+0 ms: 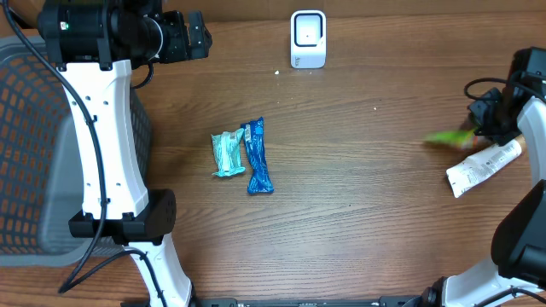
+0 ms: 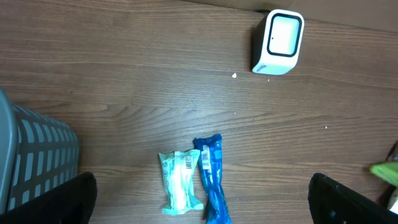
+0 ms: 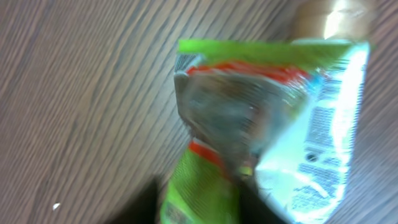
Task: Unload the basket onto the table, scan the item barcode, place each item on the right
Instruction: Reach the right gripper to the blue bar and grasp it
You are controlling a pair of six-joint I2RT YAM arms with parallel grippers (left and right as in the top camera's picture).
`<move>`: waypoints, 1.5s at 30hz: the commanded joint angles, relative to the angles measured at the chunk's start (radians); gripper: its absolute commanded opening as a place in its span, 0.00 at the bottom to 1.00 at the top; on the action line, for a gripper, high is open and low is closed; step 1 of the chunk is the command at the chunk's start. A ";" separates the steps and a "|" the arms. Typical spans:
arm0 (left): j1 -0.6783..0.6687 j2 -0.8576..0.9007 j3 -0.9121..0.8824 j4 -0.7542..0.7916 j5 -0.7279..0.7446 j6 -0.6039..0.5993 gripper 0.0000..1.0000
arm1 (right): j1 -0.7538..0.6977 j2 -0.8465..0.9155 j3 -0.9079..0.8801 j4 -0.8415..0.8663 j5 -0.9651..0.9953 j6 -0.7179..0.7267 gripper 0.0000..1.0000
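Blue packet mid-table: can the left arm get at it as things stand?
Probably yes. The left gripper is open and empty, and nothing stands between it and the blue packet, which lies flat on bare wood. The teal packet lying right against its side could crowd one finger.

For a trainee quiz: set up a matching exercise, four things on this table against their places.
Things:
1 scanner
2 blue packet
3 white tube
4 basket

Places:
A far left
B far right
C far edge, middle
D centre, beside the teal packet

Pairs: 1-C, 2-D, 3-B, 4-A
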 commanded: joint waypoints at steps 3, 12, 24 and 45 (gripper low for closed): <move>-0.007 -0.018 0.000 0.001 0.008 0.011 1.00 | -0.020 -0.014 0.026 -0.025 -0.008 -0.049 0.72; -0.007 -0.018 0.000 0.001 0.008 0.011 1.00 | 0.082 -0.015 0.140 -0.003 -0.657 -0.372 0.74; -0.007 -0.018 0.000 0.001 0.008 0.011 0.99 | 0.574 0.145 0.119 0.227 -0.599 -0.255 0.85; -0.007 -0.018 0.000 0.001 0.008 0.011 1.00 | 0.791 0.475 0.119 0.504 -0.727 -0.174 0.70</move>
